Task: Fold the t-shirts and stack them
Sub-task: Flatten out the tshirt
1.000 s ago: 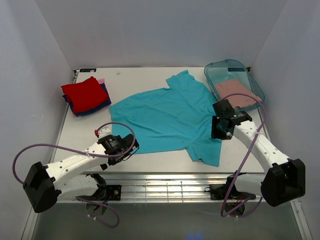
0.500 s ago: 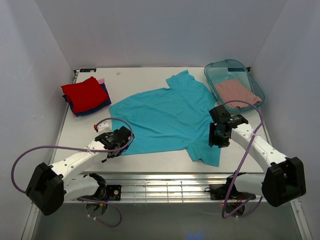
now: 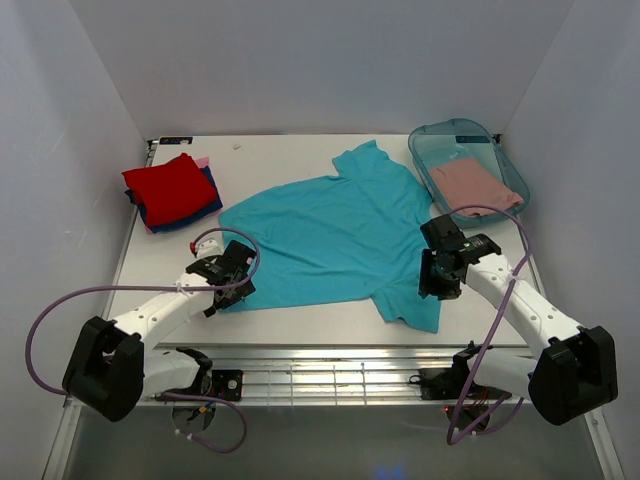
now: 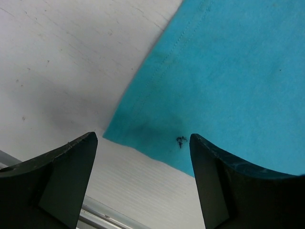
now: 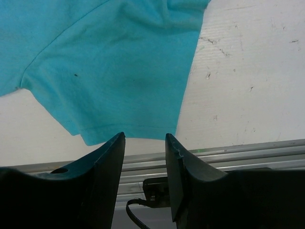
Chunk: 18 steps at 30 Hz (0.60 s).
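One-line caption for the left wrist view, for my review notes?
Open left gripper hovers over the hemmed corner of the teal t-shirt on the white table.

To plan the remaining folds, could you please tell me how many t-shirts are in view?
5: teal t-shirt spread mid-table; red t-shirt over dark blue t-shirt and pink t-shirt, stacked far left; dusty-pink t-shirt in the tub. The stack may hide more.

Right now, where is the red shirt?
In the overhead view, the red t-shirt sits on top of the folded pile at the far left corner of the table, over a dark blue t-shirt, left of the spread-out teal t-shirt.
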{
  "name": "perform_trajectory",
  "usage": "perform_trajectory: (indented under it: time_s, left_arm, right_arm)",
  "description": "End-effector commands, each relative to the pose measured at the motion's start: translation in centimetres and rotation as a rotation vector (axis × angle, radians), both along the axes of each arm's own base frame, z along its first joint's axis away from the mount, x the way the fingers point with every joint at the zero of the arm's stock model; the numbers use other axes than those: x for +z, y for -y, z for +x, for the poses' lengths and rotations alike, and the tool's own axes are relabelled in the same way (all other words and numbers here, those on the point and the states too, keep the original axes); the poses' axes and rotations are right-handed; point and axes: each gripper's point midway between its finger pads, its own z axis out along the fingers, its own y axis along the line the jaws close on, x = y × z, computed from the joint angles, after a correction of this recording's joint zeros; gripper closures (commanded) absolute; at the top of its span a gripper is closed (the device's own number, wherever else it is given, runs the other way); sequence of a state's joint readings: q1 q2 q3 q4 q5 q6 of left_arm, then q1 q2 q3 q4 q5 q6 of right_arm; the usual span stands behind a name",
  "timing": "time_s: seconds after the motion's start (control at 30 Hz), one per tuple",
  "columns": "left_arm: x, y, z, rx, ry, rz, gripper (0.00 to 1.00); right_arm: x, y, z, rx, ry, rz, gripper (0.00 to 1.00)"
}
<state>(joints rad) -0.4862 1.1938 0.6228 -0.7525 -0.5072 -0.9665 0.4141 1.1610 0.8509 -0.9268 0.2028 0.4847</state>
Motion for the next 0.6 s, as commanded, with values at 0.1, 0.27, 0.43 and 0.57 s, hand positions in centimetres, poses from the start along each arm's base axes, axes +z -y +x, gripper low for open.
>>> perform_trajectory:
  time_s: [0.1,0.27,0.43,0.57]
  left_arm:
    - [2.7,0.8,-0.3,0.019,0.05,-0.092,0.12]
    - [1.3,0.3,-1.6,0.044,-0.002,-0.083,0.1]
    - [-1.1,0.1,-2.9,0.08,-0.092,-0.059,0.09]
    - [-1.8,0.0,-3.1,0.095,-0.097,-0.06,0.07]
  right_arm:
    - [-1.0,0.5,-1.9,-0.024,-0.034,-0.004,0.55]
    - [-2.0,0.3,-2.7,-0.022,-0.057,0.004,0.55]
    - [-2.8,0.3,-3.1,-0.025,-0.068,0.006,0.56]
    - [-3.8,0.3,-3.6,-0.029,-0.086,0.009,0.59]
